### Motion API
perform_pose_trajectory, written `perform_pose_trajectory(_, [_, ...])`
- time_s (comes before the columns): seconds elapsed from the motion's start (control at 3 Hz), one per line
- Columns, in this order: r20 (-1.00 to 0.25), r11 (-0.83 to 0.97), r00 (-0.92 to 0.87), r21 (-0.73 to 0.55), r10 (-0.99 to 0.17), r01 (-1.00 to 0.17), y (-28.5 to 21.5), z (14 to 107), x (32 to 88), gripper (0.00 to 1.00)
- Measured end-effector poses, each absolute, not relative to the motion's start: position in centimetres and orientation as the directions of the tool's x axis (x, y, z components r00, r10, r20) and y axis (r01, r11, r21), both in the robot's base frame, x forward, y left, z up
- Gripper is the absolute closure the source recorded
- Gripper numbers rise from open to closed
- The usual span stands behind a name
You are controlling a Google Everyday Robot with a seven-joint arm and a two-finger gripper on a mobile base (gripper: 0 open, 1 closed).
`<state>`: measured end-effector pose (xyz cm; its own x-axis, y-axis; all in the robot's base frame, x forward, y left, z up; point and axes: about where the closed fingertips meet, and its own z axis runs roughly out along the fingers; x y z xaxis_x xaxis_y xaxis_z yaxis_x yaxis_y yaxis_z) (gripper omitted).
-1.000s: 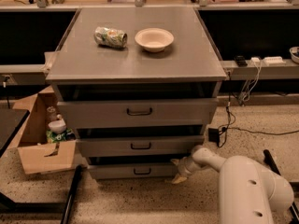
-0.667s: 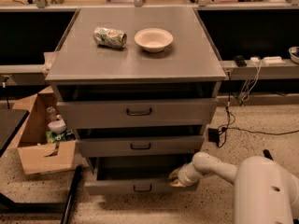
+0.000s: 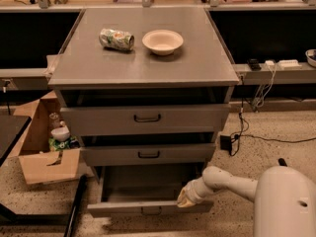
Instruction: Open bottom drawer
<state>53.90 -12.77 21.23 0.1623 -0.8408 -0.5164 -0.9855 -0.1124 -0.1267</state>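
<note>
Pincer (image 3: pixel 186 198) at bottom drawer (image 3: pixel 123 209) front (pulled out); cardboard box (image 3: pixel 42 158) left

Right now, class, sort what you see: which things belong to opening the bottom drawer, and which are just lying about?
Job in hand: bottom drawer, pulled out; end effector, at the right end of its front panel.

Lying about: can and bowl on the cabinet top; cardboard box at far left.
</note>
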Motion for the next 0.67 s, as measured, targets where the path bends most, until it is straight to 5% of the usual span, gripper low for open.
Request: perform_pose_trajectory(0.67, [-0.534, -0.141, 0.164, -0.084, -0.829, -0.986, -11.66, 20.89, 52.64, 0.53])
